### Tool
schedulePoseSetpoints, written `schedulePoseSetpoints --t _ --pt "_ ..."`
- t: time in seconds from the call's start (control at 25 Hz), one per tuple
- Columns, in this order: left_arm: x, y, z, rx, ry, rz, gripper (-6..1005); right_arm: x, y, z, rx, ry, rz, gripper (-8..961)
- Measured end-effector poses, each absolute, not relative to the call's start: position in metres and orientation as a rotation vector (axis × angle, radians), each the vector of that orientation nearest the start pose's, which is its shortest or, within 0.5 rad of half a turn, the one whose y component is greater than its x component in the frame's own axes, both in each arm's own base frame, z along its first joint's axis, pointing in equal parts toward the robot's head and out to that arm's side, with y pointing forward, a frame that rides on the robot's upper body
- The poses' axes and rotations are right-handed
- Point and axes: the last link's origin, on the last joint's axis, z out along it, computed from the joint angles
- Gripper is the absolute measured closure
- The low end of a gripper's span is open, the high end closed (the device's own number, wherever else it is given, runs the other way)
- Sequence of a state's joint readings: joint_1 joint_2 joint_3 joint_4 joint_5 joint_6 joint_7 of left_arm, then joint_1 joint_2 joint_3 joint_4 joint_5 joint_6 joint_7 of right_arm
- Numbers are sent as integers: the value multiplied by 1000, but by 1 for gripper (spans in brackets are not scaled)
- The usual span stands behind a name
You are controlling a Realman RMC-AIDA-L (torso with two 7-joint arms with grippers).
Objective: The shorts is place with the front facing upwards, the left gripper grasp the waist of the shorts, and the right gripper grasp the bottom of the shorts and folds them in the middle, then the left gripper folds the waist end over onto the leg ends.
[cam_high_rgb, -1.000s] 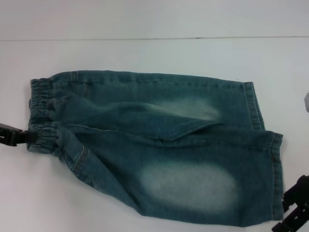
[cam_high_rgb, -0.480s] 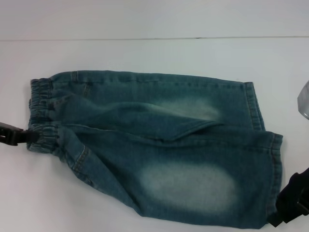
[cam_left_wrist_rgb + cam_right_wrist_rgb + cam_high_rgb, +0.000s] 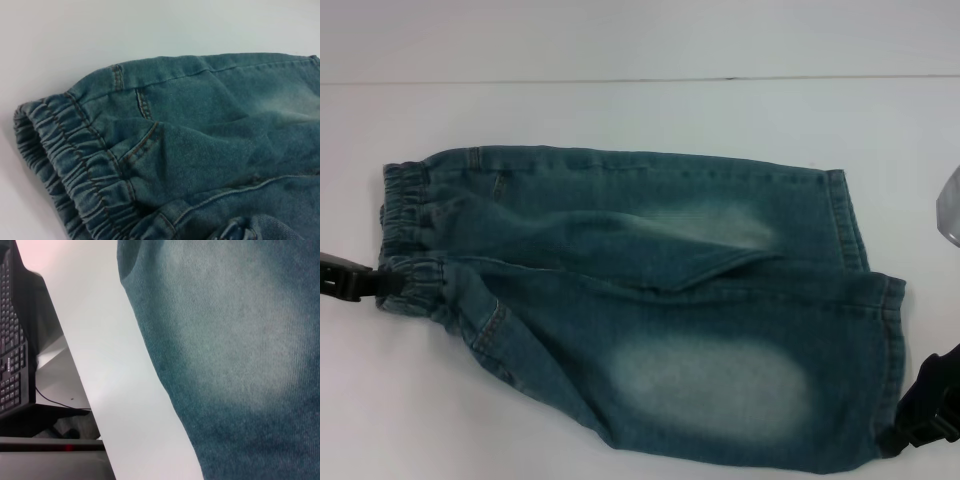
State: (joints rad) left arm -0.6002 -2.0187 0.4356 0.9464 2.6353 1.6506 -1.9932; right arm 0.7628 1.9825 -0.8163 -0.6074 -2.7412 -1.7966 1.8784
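Where ruffled waist (image 3: 408,240) bunches, left tool (image 3: 382,284) seemingly pinches it.

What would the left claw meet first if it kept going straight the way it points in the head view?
Most likely the waist of the shorts: the left claw points sideways at the gathered band and already reaches its edge.

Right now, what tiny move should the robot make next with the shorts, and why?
Probably close the right gripper on the near leg hem. It sits at that hem's corner, the left gripper is already at the waistband, and the shorts still lie flat, unfolded.
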Motion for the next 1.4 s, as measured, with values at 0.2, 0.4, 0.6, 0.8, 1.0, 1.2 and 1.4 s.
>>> schedulePoseSetpoints --t 0.2,0.4,0.6,0.8,1.0,1.2,1.4 --pt "-313 337 82 -2452 -1344 -69 942 283 316 18 -3061 1196 -489 919" --pt "-309 341 89 -2417 -1398 -79 939 289 323 37 -2996 1211 -242 920" --pt "-306 350 97 -2348 -1451 -117 936 294 332 53 -2858 1188 166 920" --pt "-306 362 109 -2219 -1498 -189 933 306 347 51 -2609 1221 461 920" --pt "-303 374 113 -2139 -1491 -314 930 314 358 42 -2421 1241 585 920" --pt "-301 386 104 -2110 -1478 -350 927 306 369 33 -2335 1222 678 920" --pt "-303 395 100 -2058 -1463 -362 924 311 383 26 -2217 1238 648 919"
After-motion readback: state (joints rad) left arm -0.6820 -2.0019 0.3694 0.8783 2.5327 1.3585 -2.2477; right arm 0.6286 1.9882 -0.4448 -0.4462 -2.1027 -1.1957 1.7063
